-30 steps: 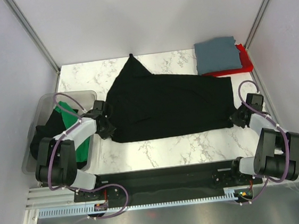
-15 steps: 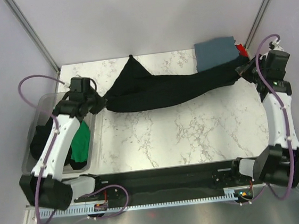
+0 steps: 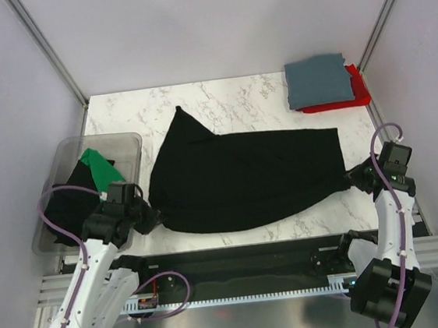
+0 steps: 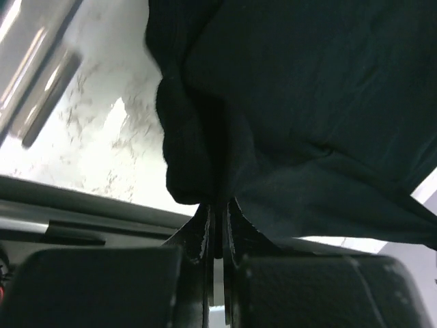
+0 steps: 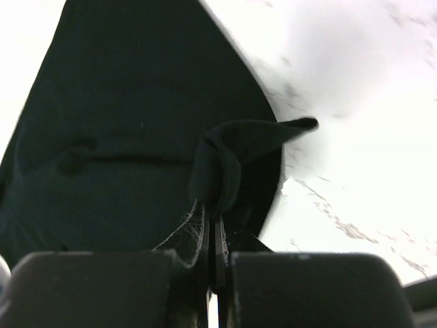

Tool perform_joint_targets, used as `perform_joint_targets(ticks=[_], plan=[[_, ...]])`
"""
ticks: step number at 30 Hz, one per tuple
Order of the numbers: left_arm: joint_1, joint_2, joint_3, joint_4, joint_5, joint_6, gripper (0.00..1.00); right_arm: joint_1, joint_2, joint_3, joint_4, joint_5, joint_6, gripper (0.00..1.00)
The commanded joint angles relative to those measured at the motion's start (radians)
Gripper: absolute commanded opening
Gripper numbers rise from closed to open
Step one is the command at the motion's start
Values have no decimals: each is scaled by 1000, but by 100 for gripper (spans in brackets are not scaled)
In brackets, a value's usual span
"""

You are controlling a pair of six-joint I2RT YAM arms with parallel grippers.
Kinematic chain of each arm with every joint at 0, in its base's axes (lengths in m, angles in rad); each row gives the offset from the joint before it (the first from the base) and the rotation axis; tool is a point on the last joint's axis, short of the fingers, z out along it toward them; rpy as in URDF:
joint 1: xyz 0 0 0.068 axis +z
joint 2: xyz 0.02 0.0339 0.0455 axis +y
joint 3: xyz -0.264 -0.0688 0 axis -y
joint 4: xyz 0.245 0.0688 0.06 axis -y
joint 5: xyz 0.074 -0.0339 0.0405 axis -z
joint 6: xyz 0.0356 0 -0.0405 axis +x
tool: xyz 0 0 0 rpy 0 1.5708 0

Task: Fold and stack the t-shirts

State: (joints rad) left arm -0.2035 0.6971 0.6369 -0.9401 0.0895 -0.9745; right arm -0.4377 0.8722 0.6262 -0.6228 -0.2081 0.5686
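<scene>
Top view: 0.5 s ago the black t-shirt (image 3: 244,177) hung as a broad, sagging sheet between both arms over the far half of the table (image 3: 251,94). Now both arms are back at the near edge and only the shirt's far part lies flat mid-table, its near edge still held up. Reads as a lift-and-flap to smooth it; looks ready for the 1st fold, none made yet.
- left tool (image 3: 152,216) at the near-left corner of the cloth, right tool (image 3: 351,179) at the near-right corner.
- Shirt: wide, mostly flat, near hem bowed, 1 pointed bit sticking out far-left. No print visible.
- Stack at far right: grey-blue t-shirt (image 3: 318,81) folded on top of red t-shirt (image 3: 353,96). Green t-shirt (image 3: 98,167) in the bin (image 3: 69,156) at left.

Left wrist: left tool (image 4: 217,219) pressed together, pinching a bunched roll of black t-shirt (image 4: 307,102); table (image 4: 89,130) beyond.

Right wrist: right tool (image 5: 212,225) pressed together on a folded-over corner of black t-shirt (image 5: 123,137); a small tab of cloth pokes right over the table (image 5: 355,123).
</scene>
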Motion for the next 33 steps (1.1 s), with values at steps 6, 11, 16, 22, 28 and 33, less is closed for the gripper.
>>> perform_joint_targets(ticks=[6,11,16,22,28,33], plan=[[3,-157,-65,-75,81,-89,4,-65,-73,-2,-107,79,125,74],[3,-196,13,-114,96,-49,50,-70,-88,35,-173,125,151,98],[3,-67,251,-135,-11,40,73,-68,-58,185,-181,124,105,98],[3,204,495,6,-125,170,77,-35,33,381,-175,115,53,98],[3,661,754,204,-123,318,77,80,175,472,-22,-39,-27,98],[10,1213,1196,207,-129,436,75,186,346,521,-19,-1,-82,98]])
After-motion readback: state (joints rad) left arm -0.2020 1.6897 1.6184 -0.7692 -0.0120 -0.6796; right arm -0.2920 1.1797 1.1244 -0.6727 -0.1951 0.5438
